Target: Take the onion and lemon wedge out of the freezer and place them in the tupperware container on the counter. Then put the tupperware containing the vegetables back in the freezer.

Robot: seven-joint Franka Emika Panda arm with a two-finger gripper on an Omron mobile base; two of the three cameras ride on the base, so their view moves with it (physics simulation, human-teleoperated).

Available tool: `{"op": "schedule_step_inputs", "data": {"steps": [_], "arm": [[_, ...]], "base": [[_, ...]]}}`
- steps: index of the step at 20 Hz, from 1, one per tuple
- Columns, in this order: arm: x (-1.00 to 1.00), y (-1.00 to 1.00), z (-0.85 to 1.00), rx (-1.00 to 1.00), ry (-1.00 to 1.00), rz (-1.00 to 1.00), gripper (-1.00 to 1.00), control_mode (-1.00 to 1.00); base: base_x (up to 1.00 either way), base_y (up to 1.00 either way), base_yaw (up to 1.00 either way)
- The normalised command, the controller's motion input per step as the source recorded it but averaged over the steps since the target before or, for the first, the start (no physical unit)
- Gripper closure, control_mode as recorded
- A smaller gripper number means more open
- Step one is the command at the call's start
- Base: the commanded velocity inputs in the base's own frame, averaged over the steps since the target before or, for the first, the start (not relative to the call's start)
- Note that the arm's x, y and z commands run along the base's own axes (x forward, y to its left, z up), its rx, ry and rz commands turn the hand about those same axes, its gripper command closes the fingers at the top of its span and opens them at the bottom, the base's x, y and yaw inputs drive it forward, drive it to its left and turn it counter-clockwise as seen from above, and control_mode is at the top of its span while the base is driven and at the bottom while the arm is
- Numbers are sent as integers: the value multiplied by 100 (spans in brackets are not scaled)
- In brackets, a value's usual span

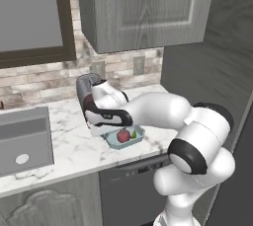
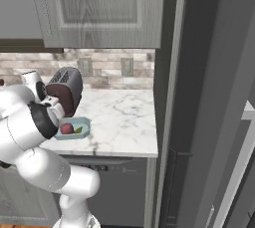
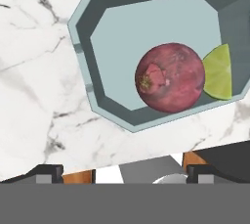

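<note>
Tupperware container point(image 3: 105, 42) sits upper center of my hand view on the marble counter point(image 3: 34, 96), holding the onion point(image 3: 170, 77) touching the lemon wedge point(image 3: 218, 73), directly ahead of my gripper point(image 3: 124, 171), jaws spread wide, empty.

Tupperware container point(image 1: 140, 135) mostly in plain sight below the gripper in the left base view, near rim visible; in the hand view top and right corners cut by the frame edge. Toaster point(image 1: 87, 85) behind the container mostly covered by the wrist, and in the right base view front face blocked by the arm. Lemon wedge point(image 2: 78, 130) beside the onion point(image 2: 66, 128) too small there to make out shape; pincer point(image 3: 124, 171) fingertips barely poking above the bottom, spread far apart.
</note>
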Motion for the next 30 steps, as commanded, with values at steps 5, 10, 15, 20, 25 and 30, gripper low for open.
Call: {"op": "schedule_step_inputs", "data": {"steps": [5, 10, 15, 20, 25, 30], "arm": [[0, 3, -17, 0, -1, 0, -100, -100], [0, 1, -10, 0, -2, 0, -100, -100], [1, 0, -11, 0, -4, 0, -100, -100], [0, 0, -15, 0, -4, 0, -100, -100], [1, 1, -14, 0, -5, 0, -100, -100], [8, 3, -4, 0, -4, -1, -100, -100]], "base": [[0, 0, 0], [0, 0, 0], [0, 0, 0], [0, 0, 0], [0, 0, 0], [0, 0, 0]]}}
